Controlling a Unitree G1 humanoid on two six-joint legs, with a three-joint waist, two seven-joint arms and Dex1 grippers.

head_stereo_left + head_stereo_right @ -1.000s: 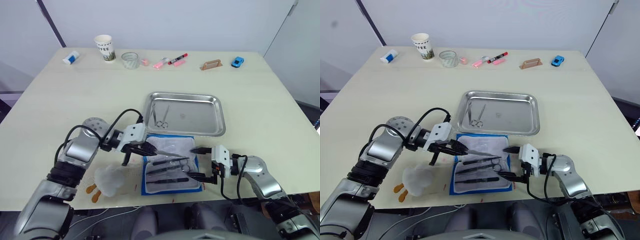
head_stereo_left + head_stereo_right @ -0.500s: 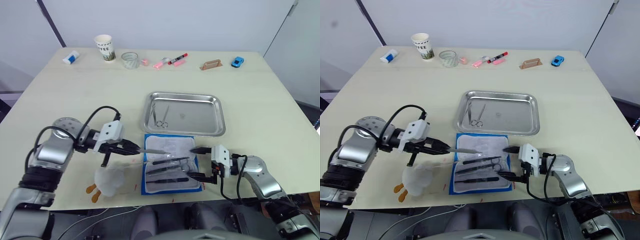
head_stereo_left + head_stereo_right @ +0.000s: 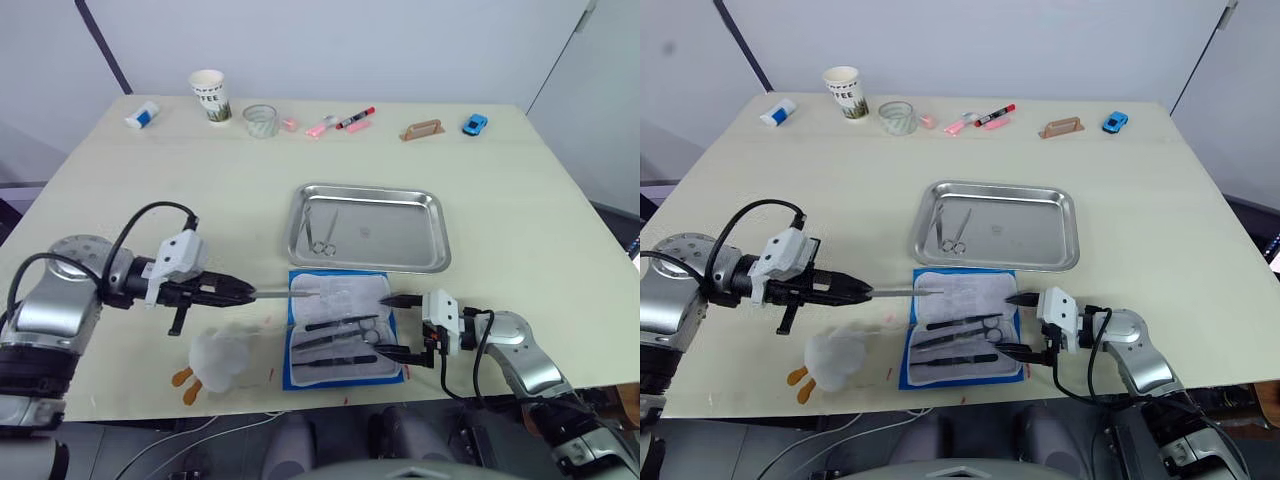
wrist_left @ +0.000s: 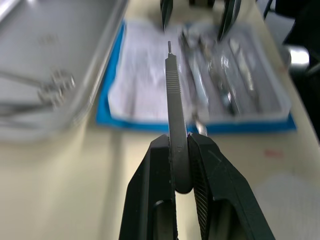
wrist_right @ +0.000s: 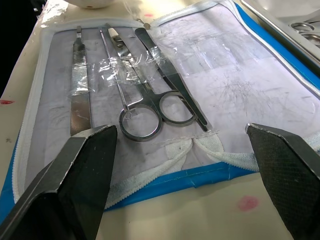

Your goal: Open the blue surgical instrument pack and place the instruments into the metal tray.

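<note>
With left gripper clamped on a slim handle-like instrument, swing it level over the metal tray beyond the opened pack; right gripper spread wide at the pack's edge.

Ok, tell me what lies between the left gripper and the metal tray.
Bare tabletop, seen in the left eye view, separates the left gripper from the metal tray.

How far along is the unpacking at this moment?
Done: the blue surgical instrument pack lies open, and scissors sit in the metal tray. In hand: the left gripper clamps a thin grey instrument. Left: several instruments lie taped in the pack, by the open right gripper.
</note>
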